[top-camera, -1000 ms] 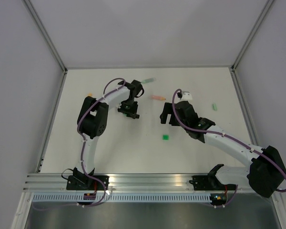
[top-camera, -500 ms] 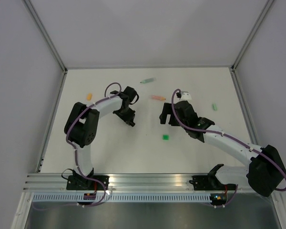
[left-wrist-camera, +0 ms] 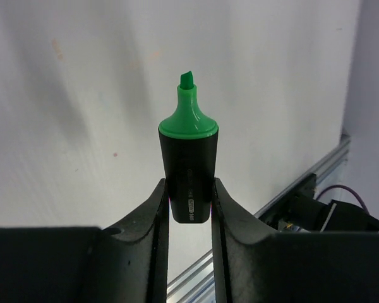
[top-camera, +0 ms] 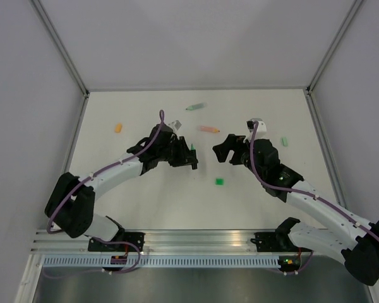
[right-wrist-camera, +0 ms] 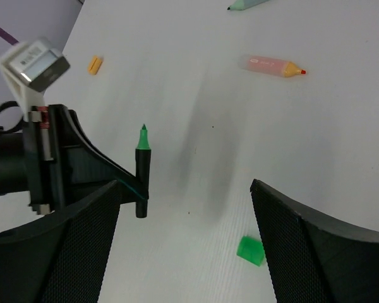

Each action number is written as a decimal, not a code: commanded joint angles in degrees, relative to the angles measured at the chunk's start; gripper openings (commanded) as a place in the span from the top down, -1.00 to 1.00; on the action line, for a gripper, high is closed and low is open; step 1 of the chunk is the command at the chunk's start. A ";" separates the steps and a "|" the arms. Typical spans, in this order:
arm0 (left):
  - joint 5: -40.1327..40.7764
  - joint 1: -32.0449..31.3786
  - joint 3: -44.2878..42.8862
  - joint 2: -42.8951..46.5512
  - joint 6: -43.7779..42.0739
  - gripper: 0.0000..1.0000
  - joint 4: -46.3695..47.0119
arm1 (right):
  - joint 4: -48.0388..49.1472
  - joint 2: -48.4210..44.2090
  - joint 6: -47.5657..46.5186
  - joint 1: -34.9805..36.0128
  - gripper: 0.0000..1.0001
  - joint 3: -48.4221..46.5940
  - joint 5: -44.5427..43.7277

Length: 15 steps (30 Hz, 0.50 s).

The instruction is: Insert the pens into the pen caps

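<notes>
1. Left wrist view: the left claw [left-wrist-camera: 189, 186] pinches the black and green pen [left-wrist-camera: 188, 158] low on its black body. The green tip sticks out past the fingers with no cap on it.
2. The right claw [right-wrist-camera: 186, 189] is spread wide with nothing in it. The held pen is just across from it. The bright green cap [right-wrist-camera: 250, 249] lies on the table [right-wrist-camera: 196, 113] below it, near one finger.
3. I think the step now is to hand the held pen over to the right claw. The right claw should stay up with one finger on each side and squeeze the pen, so the pen does not drop.
4. The open end must face the pen tip. I cannot tell which end is open, because the cap looks too small from here.
5. Then both claws should line up straight and push gently.
6. The caps are the only holders here, and none has a pen in it. The orange cap [top-camera: 118, 127] lies well off to the left of the left claw. The mint cap [top-camera: 283, 141] lies to the right of the right claw.
7. The orange pen [top-camera: 209, 129] lies just past the gap between the two claws. The mint pen [top-camera: 195, 106] lies farther back.
</notes>
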State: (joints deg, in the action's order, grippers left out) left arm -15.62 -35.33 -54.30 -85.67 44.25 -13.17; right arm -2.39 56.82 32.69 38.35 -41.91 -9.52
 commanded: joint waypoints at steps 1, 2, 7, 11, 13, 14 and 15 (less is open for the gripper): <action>-6.79 0.35 4.88 5.41 -4.52 0.95 16.03 | 7.20 -0.22 -3.06 -0.29 -0.79 3.06 4.05; -10.54 0.35 6.39 7.60 -5.04 0.95 18.94 | 7.58 0.05 -4.02 -0.20 -0.79 2.89 5.55; -20.42 0.18 10.71 10.52 -6.28 0.95 28.02 | 8.28 0.31 -1.84 -0.29 -0.71 3.32 3.10; -19.72 -0.26 10.71 10.44 -7.16 0.95 27.67 | 10.74 -1.09 2.11 -0.29 -0.61 5.78 2.66; -20.06 -0.26 10.53 9.65 -7.07 0.95 27.76 | 11.62 -1.62 4.04 -0.29 -0.56 6.05 2.57; -20.24 -0.52 10.45 9.38 -7.16 0.95 28.02 | 11.62 -1.62 4.57 -0.20 -0.55 6.05 2.66; -20.42 -0.61 10.45 9.29 -7.25 0.95 28.20 | 11.71 -1.45 5.01 -0.29 -0.54 6.05 2.66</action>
State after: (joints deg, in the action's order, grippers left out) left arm -33.28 -35.48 -43.68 -76.58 39.55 10.70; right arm 4.86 56.45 34.28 38.13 -35.92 -6.92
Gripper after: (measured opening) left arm 0.303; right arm 0.776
